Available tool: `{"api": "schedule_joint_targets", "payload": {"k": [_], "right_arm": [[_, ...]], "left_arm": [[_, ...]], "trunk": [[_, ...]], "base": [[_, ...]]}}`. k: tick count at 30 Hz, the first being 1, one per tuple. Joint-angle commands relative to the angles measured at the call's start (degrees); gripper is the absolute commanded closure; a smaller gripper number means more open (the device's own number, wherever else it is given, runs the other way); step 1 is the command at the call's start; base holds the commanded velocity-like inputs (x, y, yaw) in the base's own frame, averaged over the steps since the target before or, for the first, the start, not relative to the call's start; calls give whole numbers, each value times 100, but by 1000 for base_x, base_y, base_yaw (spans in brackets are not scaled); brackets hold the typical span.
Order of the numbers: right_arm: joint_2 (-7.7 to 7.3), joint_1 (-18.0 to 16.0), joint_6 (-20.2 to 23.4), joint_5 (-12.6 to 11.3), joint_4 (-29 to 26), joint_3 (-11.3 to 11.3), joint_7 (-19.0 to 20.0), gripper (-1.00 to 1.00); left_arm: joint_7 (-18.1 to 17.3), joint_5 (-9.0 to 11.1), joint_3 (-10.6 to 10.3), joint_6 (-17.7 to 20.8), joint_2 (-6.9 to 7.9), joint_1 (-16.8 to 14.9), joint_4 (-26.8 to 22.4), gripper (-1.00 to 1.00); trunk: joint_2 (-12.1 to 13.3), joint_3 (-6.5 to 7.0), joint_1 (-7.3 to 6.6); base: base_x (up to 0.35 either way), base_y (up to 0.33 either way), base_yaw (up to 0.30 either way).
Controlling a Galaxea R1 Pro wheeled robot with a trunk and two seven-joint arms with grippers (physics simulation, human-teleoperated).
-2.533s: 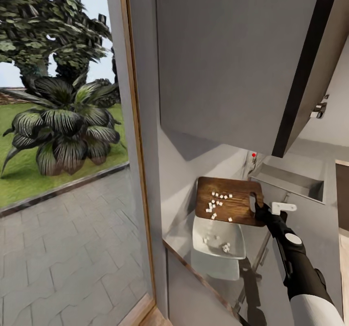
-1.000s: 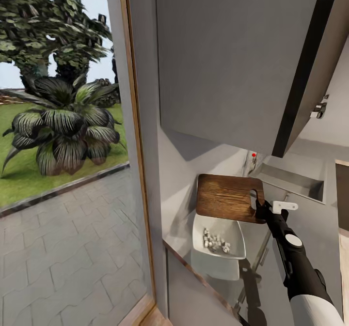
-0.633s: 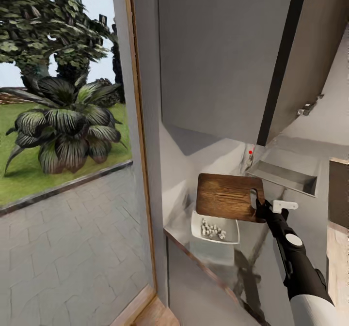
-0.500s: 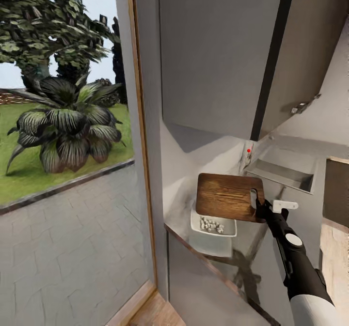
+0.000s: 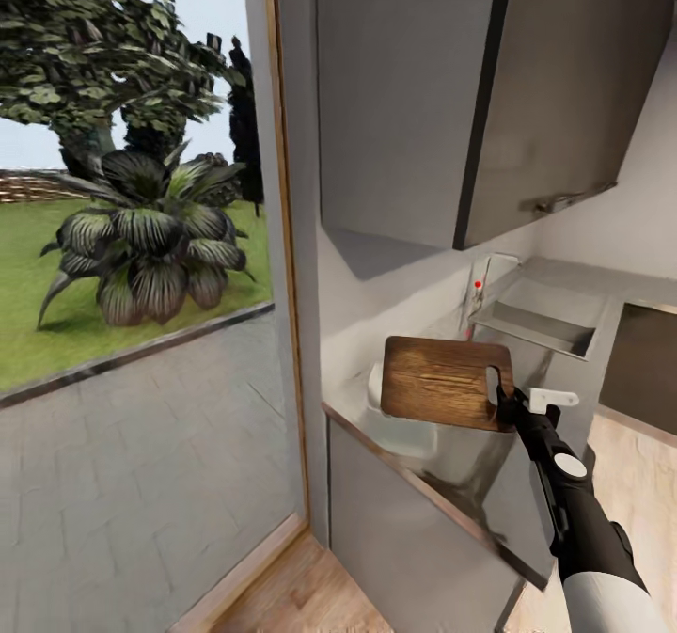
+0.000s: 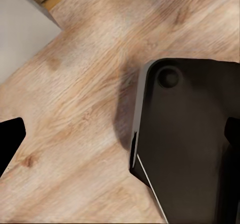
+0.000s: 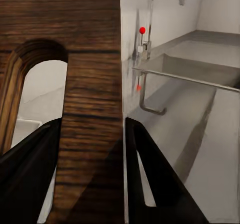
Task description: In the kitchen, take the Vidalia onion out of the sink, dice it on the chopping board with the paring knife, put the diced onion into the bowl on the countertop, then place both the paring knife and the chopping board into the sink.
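The brown wooden chopping board (image 5: 442, 381) hangs steeply tipped in the air over the countertop's (image 5: 475, 468) near end. My right gripper (image 5: 500, 405) is shut on its handle end beside the slot. The right wrist view shows the board (image 7: 92, 74) clamped between both black fingers (image 7: 155, 184). The white bowl (image 5: 402, 434) sits on the countertop under the board, mostly covered by it. Farther along lie the grey sink (image 5: 536, 323) and its chrome tap (image 5: 478, 287), the tap (image 7: 150, 32) and basin (image 7: 200, 67) also appearing past the board. My left gripper (image 6: 120, 134) hangs open over the floor. Onion and paring knife are out of view.
A grey wall cabinet (image 5: 414, 97) hangs above the countertop. A glass door with a wooden frame (image 5: 282, 266) stands to the left, with a paved yard and plants outside. Wooden floor (image 6: 75, 84) lies below, beside my dark base (image 6: 190, 134).
The onion dice slid off the board into the bowl. The head view then shifted, bringing sink and floor into fuller view; the board now covers the bowl. The right gripper kept its hold.
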Motion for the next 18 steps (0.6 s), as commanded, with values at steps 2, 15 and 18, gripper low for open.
{"api": "schedule_joint_targets", "payload": {"k": [2, 15, 18], "right_arm": [[4, -4, 5, 54, -8, -19, 37, 100], [4, -4, 5, 54, -8, -20, 37, 100], [3, -4, 5, 54, -8, -19, 37, 100]], "left_arm": [[1, 52, -14, -9, 2, 2, -11, -100], [1, 45, -20, -9, -34, 0, -12, -100], [1, 43, -21, -9, -41, 1, -12, -100]], "trunk": [[-10, -8, 0], [-10, -8, 0], [-10, -8, 0]], "base": [[-292, -181, 218], [-169, -254, 280], [-29, -298, 286]]}}
